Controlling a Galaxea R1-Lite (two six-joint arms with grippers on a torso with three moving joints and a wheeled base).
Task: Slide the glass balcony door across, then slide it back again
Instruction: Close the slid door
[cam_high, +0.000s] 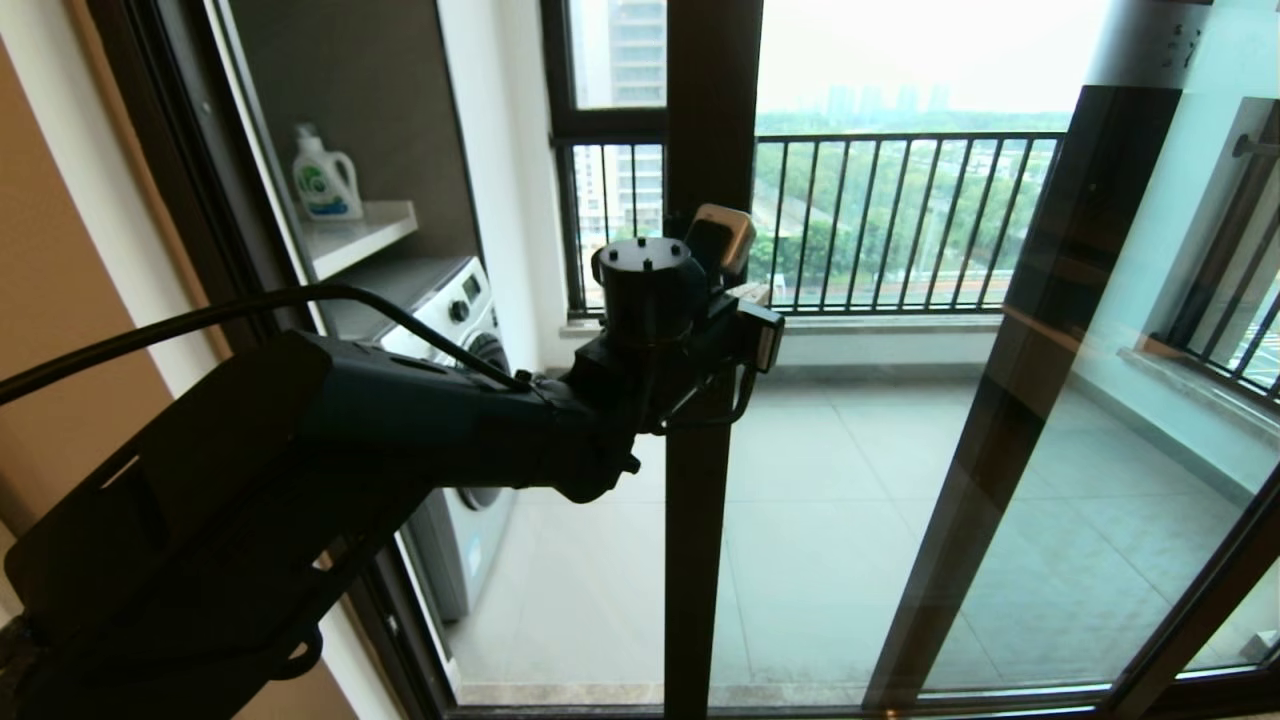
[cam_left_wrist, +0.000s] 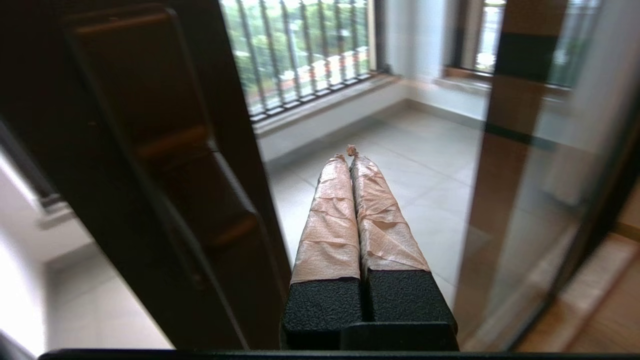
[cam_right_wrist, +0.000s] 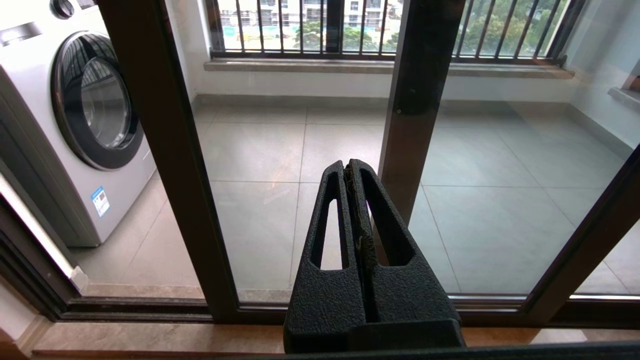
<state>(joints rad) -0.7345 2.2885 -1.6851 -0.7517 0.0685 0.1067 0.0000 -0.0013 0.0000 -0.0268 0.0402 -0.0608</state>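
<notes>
The glass balcony door (cam_high: 700, 560) stands with its dark upright edge at centre, leaving a gap on its left. My left gripper (cam_high: 735, 335) is raised against that upright at mid height. In the left wrist view its taped fingers (cam_left_wrist: 330, 215) are shut with nothing between them, lying close beside the door frame (cam_left_wrist: 165, 240) and its black bar handle (cam_left_wrist: 145, 125). Whether they touch the frame I cannot tell. My right gripper (cam_right_wrist: 348, 165) is shut and empty, held low before the door's lower glass and the next upright to the right; it is outside the head view.
A second dark-framed glass panel (cam_high: 1040, 400) without a handle stands to the right. A white washing machine (cam_high: 460, 320) and a shelf with a detergent bottle (cam_high: 325, 180) sit left on the balcony. Behind are the railing bars (cam_high: 900, 220). The floor track (cam_right_wrist: 150, 307) runs along the bottom.
</notes>
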